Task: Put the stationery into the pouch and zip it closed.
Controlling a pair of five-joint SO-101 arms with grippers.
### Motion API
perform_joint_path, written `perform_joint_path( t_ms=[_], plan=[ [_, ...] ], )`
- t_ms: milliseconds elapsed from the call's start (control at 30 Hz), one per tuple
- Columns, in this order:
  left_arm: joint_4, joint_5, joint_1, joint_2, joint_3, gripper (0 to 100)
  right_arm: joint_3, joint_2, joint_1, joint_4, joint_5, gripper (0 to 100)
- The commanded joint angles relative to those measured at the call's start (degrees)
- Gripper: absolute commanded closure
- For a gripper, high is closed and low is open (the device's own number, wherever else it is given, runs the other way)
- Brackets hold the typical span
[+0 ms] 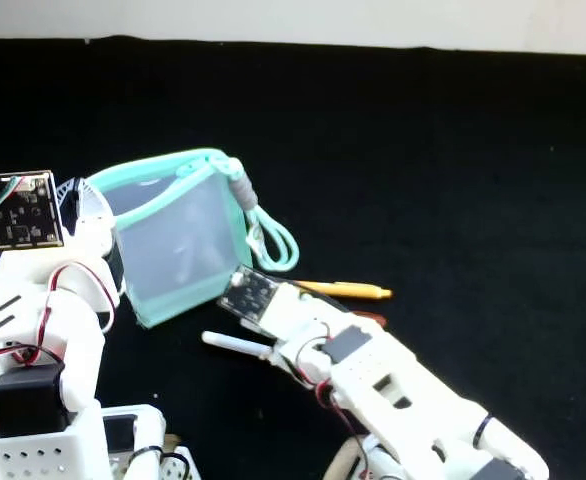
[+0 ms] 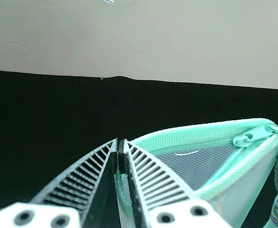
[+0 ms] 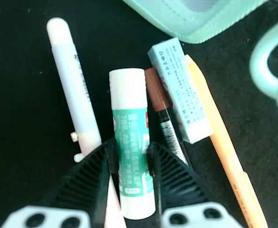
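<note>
The right gripper (image 3: 131, 145) is clamping the glue stick (image 3: 127, 95) between its fingers. The stick's long axis is running straight out ahead of the jaws, toward the pouch (image 3: 200, 19) lying just beyond its tip. The left gripper (image 2: 120, 142) is pinching the pouch's rim, with the unzipped mouth gaping right beside its fingers. A white pen (image 3: 75, 90), brown marker (image 3: 160, 109), eraser (image 3: 179, 90) and orange pen (image 3: 219, 142) are flanking the right gripper, roughly parallel to the stick.
</note>
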Motion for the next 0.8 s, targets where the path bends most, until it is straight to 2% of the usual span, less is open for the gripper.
perform_joint_path(
  t_ms=[0,267,633,767],
  plan=[
    [0.00,-0.09,-0.84,2.15,1.45,99,-1.80,0.22,2.59,0.40,-0.70,99.2],
    [0.00,-0.09,-0.84,2.15,1.45,99,-2.86,-7.87,3.03,9.98,-1.05,99.2],
    [0.00,-0.09,-0.48,1.80,1.54,99,-11.21,-26.59,3.03,25.89,-11.60,99.2],
    [0.00,-0.09,-0.48,1.80,1.54,99,-16.40,-28.88,3.03,27.65,-14.68,99.2]
  ],
)
